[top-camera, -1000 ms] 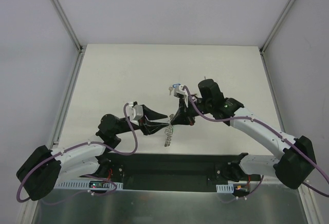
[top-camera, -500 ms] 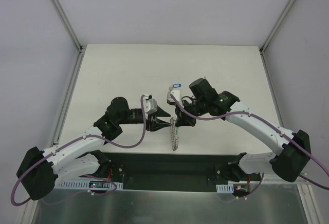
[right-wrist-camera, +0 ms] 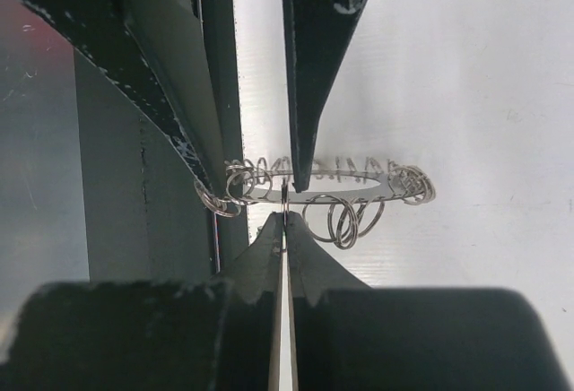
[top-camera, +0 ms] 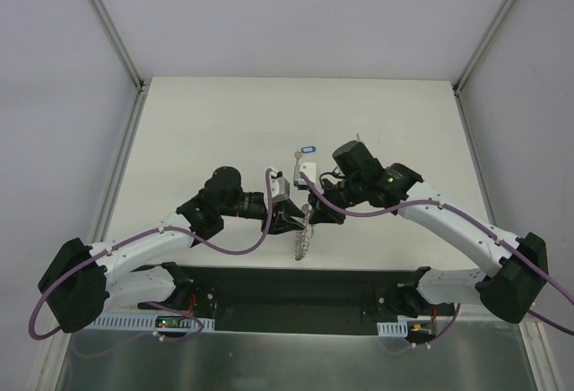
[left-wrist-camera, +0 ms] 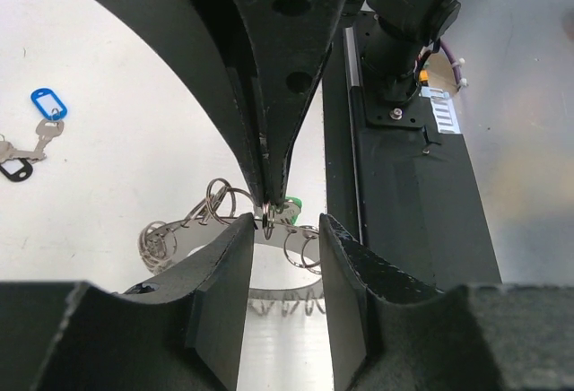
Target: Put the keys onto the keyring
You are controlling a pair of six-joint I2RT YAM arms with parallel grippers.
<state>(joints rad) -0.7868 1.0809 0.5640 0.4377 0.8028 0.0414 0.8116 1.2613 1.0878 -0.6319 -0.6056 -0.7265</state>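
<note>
The keyring [top-camera: 303, 240] sits edge-on at the top view's centre, between both arms so each can work its fringe. The right gripper [right-wrist-camera: 284, 222] pinches one small fringe loop with jaws fully closed, likely to steady it. The left gripper [left-wrist-camera: 282, 227] straddles that loop, jaws partly open, though whether they press the band is unclear. A blue-tagged key [left-wrist-camera: 47, 102] waits upper left in the left wrist view.
</note>
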